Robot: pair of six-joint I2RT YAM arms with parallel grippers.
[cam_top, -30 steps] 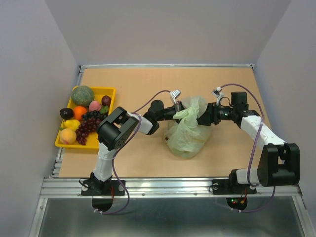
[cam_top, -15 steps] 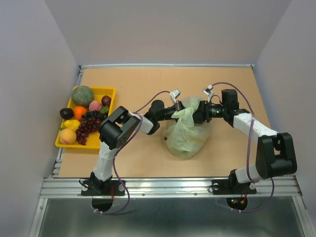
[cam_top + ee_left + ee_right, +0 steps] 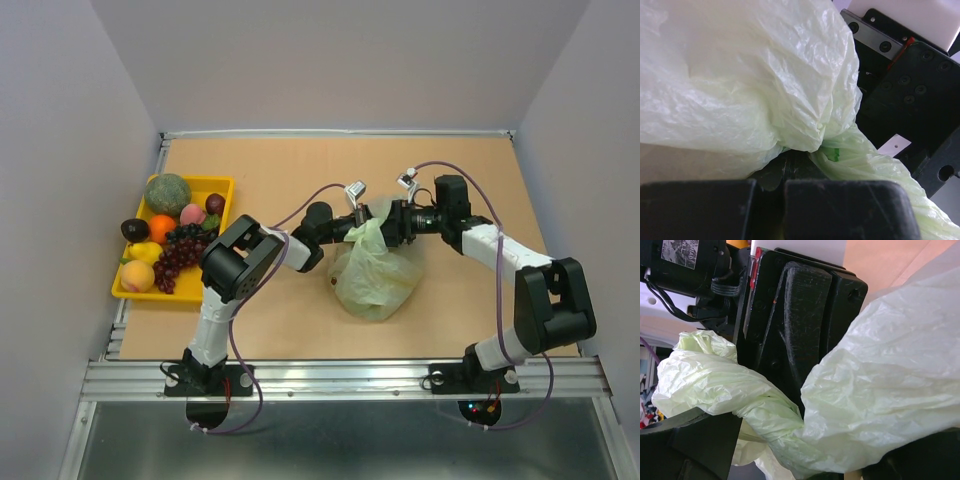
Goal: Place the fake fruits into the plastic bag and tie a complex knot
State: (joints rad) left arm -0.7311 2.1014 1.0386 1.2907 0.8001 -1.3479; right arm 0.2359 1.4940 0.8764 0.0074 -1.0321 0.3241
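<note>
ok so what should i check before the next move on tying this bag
1. Left gripper grip: ok. Its fingers are closed on gathered plastic of the plastic bag.
2. Right gripper grip: not ok. Plastic runs between its fingers, but they are open.
3. Fake fruits bagged: not ok. Many lie in the yellow tray.
4. Tie finished: cannot tell. A twisted strand shows in the right wrist view, and its ends are hidden.
5. Bag supported: ok. Its body rests on the table.
</note>
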